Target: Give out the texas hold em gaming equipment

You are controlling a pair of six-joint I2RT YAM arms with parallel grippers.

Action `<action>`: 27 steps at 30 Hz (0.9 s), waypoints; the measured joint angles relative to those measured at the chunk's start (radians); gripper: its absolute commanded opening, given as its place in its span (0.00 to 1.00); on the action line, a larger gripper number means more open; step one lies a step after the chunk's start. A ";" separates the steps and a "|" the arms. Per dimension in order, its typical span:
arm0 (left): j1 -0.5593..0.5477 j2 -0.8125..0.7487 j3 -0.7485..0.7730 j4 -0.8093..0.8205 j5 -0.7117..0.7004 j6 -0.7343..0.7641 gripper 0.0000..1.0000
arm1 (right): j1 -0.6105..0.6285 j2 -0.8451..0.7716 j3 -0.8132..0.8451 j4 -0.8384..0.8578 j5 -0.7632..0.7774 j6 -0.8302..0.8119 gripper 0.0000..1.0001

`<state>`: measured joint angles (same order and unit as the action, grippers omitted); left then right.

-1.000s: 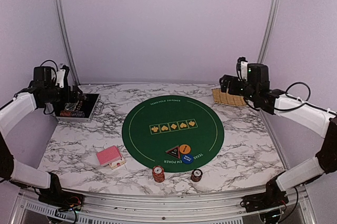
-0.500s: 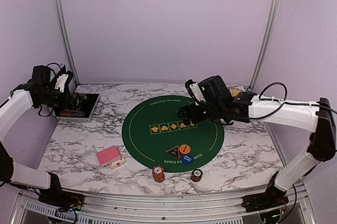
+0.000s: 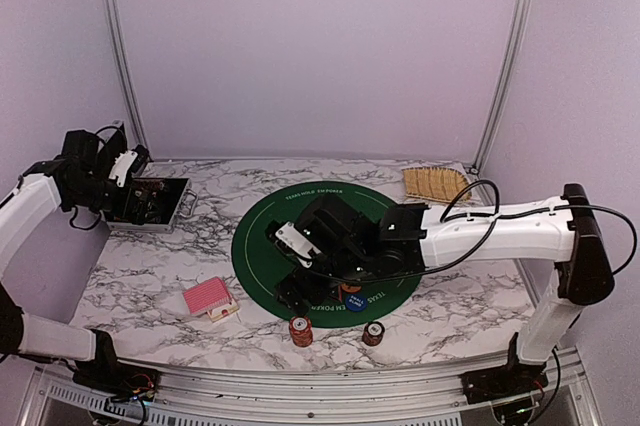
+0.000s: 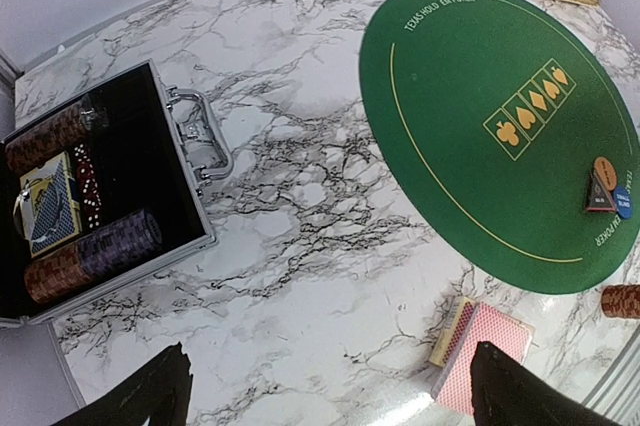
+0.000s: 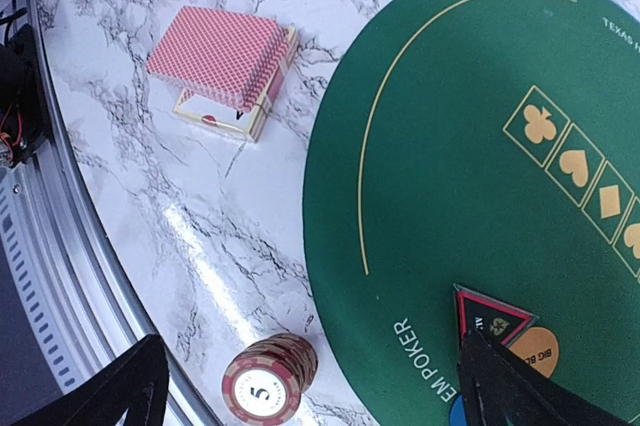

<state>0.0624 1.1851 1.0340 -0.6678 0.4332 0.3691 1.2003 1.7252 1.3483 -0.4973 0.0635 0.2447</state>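
My right gripper (image 3: 290, 268) hangs open over the near edge of the green poker mat (image 3: 330, 208), with nothing between its fingers. In the right wrist view a stack of red-and-white poker chips (image 5: 270, 378) stands on the marble below the gap of that gripper (image 5: 310, 346). The black triangular marker (image 5: 490, 318) and orange disc (image 5: 541, 351) lie beside its right finger. A second chip stack (image 3: 373, 333) stands near the front edge. Red-backed playing cards (image 3: 208, 296) rest on their box to the left. My left gripper (image 3: 128, 168) is open and empty above the case.
The black-and-silver case (image 4: 100, 206) lies open at the back left, holding chip rolls, dice and a card deck. A tan woven tray (image 3: 433, 183) sits at the back right. The blue disc (image 4: 622, 203) lies on the mat by the triangular marker. A metal rail (image 3: 300, 376) runs along the table's front.
My right arm has swung from the tray at the back right, across the mat, down to its near edge by the markers. The left arm shifted only slightly by the case.
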 measured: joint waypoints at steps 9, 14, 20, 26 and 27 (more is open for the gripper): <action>-0.036 -0.031 -0.003 -0.072 0.019 0.072 0.99 | -0.004 0.113 0.163 -0.069 -0.021 -0.015 0.99; -0.114 -0.034 -0.010 -0.114 0.003 0.113 0.99 | -0.004 0.140 0.214 -0.098 -0.027 -0.022 0.99; -0.138 -0.034 -0.010 -0.133 -0.011 0.130 0.99 | -0.012 0.143 0.235 -0.162 0.003 -0.013 0.85; -0.149 -0.034 -0.002 -0.145 -0.016 0.133 0.99 | -0.117 0.143 0.187 -0.194 0.019 0.007 0.77; -0.150 -0.034 -0.001 -0.146 -0.016 0.133 0.99 | -0.136 0.143 0.166 -0.198 0.027 0.009 0.76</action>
<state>-0.0872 1.1507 1.0332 -0.8143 0.4168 0.5018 1.0641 1.8683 1.5139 -0.6956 0.0906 0.2539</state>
